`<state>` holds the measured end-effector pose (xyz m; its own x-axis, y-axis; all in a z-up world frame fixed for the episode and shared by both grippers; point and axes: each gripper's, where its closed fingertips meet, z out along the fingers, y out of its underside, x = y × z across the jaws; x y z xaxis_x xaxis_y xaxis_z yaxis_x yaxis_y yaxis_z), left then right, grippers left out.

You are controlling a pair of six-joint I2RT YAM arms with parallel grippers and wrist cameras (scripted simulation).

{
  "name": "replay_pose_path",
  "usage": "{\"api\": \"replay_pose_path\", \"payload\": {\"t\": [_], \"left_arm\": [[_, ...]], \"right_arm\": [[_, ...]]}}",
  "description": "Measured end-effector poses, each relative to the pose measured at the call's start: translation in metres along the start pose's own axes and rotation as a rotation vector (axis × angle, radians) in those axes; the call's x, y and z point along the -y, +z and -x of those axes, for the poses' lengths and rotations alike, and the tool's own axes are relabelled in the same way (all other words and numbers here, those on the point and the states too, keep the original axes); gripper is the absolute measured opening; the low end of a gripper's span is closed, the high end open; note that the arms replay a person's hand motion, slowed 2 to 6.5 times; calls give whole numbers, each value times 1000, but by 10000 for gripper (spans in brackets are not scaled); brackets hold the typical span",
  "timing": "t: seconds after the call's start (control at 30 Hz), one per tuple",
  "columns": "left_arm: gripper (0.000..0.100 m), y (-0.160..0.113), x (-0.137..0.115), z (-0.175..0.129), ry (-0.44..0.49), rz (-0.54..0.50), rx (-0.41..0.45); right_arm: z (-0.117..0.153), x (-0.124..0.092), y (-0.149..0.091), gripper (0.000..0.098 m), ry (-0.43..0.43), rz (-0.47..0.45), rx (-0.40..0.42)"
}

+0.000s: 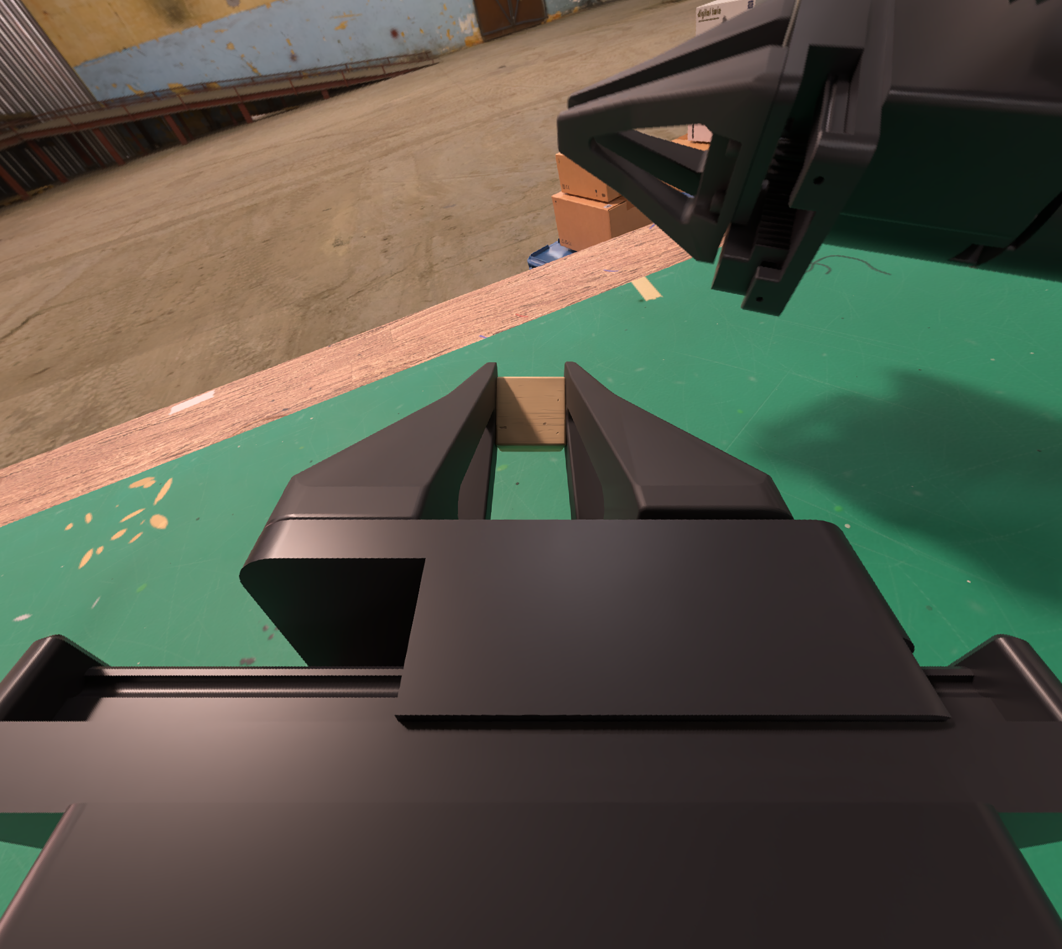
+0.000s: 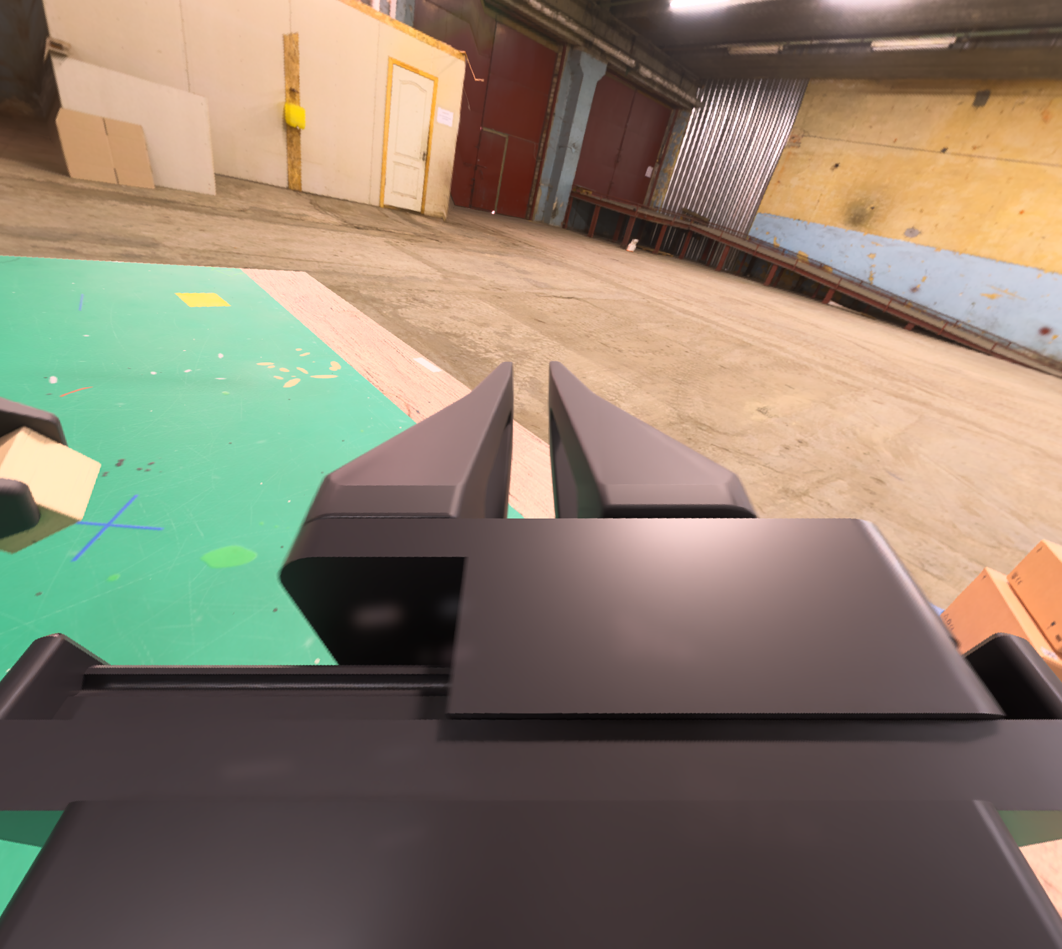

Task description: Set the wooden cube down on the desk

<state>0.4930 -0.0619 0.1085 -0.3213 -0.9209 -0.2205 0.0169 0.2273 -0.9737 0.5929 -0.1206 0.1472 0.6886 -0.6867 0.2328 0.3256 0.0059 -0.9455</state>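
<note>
In the left wrist view my left gripper (image 1: 530, 375) is shut on a pale wooden cube (image 1: 530, 411), held between its fingertips above the green desk mat (image 1: 718, 404). The cube also shows at the left edge of the right wrist view (image 2: 49, 479), clamped between the left gripper's dark fingers and raised off the mat. My right gripper (image 2: 530, 369) is empty, its fingers nearly together, out over the desk's wooden edge (image 2: 368, 335). It also shows in the left wrist view (image 1: 580, 116) at the upper right, higher than the cube.
The green mat has a wooden border (image 1: 287, 392) along the desk edge, with the floor beyond. Cardboard boxes (image 1: 592, 208) stand on the floor past the edge. A yellow patch (image 2: 202, 299) and a blue cross (image 2: 109, 526) mark the mat.
</note>
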Motion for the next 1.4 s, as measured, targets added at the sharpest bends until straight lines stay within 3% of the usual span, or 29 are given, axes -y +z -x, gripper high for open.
{"api": "replay_pose_path", "payload": {"t": [0.1, 0.3, 0.53, 0.73, 0.9, 1.4], "left_arm": [[190, -1, 1, 3, 2, 3, 12], [190, -5, 4, 7, -11, -13, 24], [190, -7, 1, 14, -30, -14, 36], [190, -9, 2, 21, -44, -17, 49], [190, -11, 3, 25, -65, -28, 55], [190, -15, 3, 35, -121, -41, 69]], "right_arm": [[5, 7, 14, 16, -44, 7, 22], [18, 16, 59, 9, -124, 72, 105], [15, 42, 116, 9, -174, 71, 83], [17, 30, 150, 9, -161, 150, 77], [27, 19, 167, 9, -159, 202, 92], [46, 20, 193, 9, -245, 211, 49]]}}
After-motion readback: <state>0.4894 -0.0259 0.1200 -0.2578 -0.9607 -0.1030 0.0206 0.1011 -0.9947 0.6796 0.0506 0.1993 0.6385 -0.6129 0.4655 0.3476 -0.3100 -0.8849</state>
